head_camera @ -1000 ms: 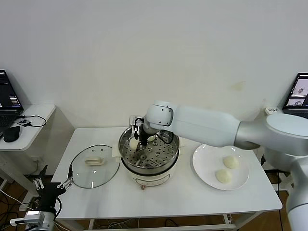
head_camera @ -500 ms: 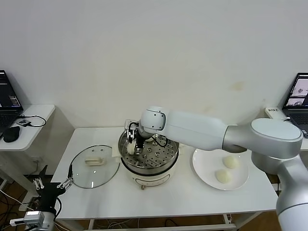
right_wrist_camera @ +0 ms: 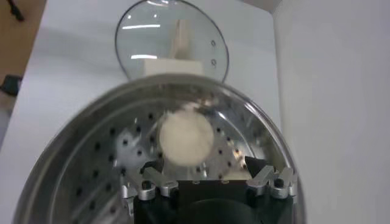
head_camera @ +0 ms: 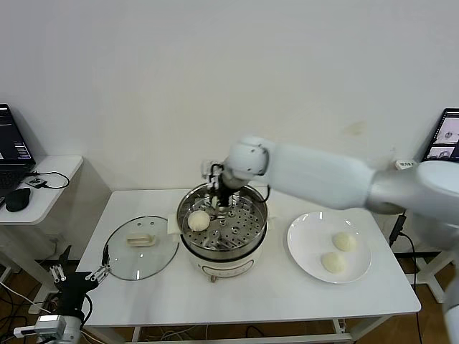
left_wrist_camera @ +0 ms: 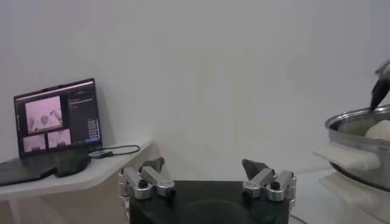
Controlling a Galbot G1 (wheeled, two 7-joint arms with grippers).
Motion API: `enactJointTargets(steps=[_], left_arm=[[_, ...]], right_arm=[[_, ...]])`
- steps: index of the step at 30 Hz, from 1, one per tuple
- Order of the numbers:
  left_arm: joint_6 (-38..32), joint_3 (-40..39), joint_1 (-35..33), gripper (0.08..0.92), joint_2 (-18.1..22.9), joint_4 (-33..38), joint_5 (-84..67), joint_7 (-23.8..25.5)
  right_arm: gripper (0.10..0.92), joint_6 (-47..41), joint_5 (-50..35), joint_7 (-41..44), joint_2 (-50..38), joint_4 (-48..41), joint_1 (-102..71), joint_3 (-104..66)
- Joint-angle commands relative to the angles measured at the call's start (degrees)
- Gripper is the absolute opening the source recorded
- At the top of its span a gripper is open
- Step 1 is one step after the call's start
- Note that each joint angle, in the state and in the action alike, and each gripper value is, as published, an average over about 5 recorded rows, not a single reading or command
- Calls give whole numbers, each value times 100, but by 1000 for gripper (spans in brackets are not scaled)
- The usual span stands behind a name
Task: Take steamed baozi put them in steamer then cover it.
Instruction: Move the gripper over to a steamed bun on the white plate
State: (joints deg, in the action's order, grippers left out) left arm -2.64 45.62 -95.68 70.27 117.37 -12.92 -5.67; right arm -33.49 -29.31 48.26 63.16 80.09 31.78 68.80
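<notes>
One steamed baozi (head_camera: 199, 221) on the perforated tray of the steamer (head_camera: 222, 252), toward its left side, clear of the right gripper (head_camera: 218, 202), which hangs over the tray's far part with fingers spread and nothing between them. Two more baozi (head_camera: 344, 241) on the white plate (head_camera: 304, 252) to the steamer's right, the cover (head_camera: 141, 247) flat on the table (head_camera: 280, 294) to its left, handle up. Left gripper (left_wrist_camera: 207, 176) low beside the table's left edge, fingers apart and empty.

Right pincer (head_camera: 217, 192) spread wide, arm outstretched; left pincer (left_wrist_camera: 207, 176) agape, low.
</notes>
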Motion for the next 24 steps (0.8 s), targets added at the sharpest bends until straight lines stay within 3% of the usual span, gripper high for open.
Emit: enactJointTargets(steps=[1, 11, 24], left_arm=[[-1, 3, -16, 823, 11, -22, -6, -1], [3, -85, 0, 823, 1, -87, 17, -2], [10, -33, 4, 823, 21, -146, 31, -42]], right_arm=[[823, 831, 434, 1271, -2169, 1355, 925, 258], [823, 1659, 2232, 1820, -3887, 1676, 49, 149], [823, 1841, 3360, 1666, -4207, 1344, -2688, -1626]])
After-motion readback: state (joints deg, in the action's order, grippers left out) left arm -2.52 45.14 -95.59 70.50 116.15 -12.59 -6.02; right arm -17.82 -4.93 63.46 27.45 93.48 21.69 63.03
